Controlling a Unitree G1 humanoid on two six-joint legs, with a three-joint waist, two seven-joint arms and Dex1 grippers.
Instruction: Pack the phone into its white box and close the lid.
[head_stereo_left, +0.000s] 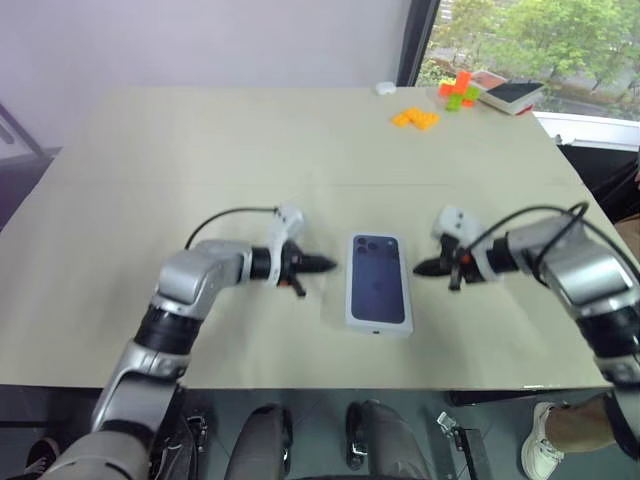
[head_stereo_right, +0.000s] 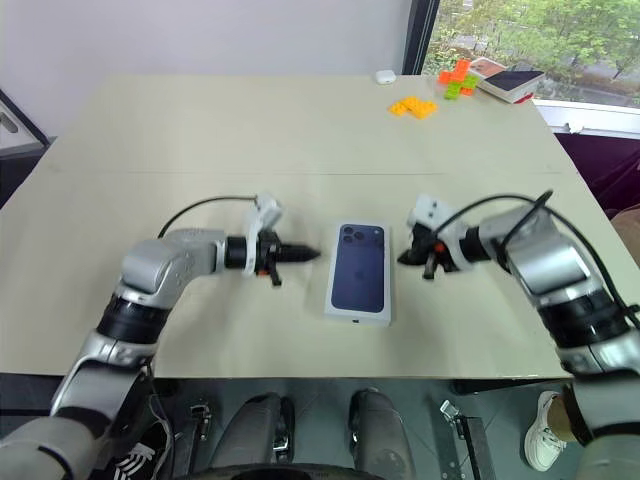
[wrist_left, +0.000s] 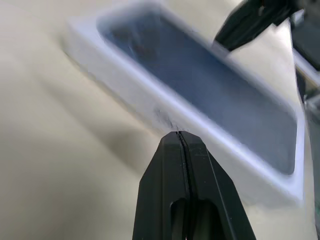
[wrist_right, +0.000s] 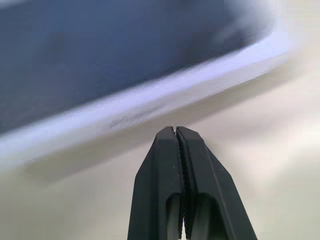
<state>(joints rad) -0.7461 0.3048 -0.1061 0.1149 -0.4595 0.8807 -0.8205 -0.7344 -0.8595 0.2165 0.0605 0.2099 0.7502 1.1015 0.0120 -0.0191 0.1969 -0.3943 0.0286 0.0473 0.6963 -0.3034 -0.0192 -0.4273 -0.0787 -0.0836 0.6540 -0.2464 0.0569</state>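
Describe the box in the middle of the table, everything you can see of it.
The box is a shallow white rectangle, cardboard by the look of it. Its lid is on, printed with a dark navy phone picture, camera cluster at the far left corner. It lies flat on the table near the front edge, between the left gripper and right gripper. Both are shut, point at its long sides, and do not touch it.

The left gripper (wrist_left: 179, 137) has its jaws pressed together, tips just short of the white side of the closed lid (wrist_left: 200, 80) on the pale counter (wrist_left: 60, 165). The right gripper (wrist_left: 220, 40) points at the lid's right edge.
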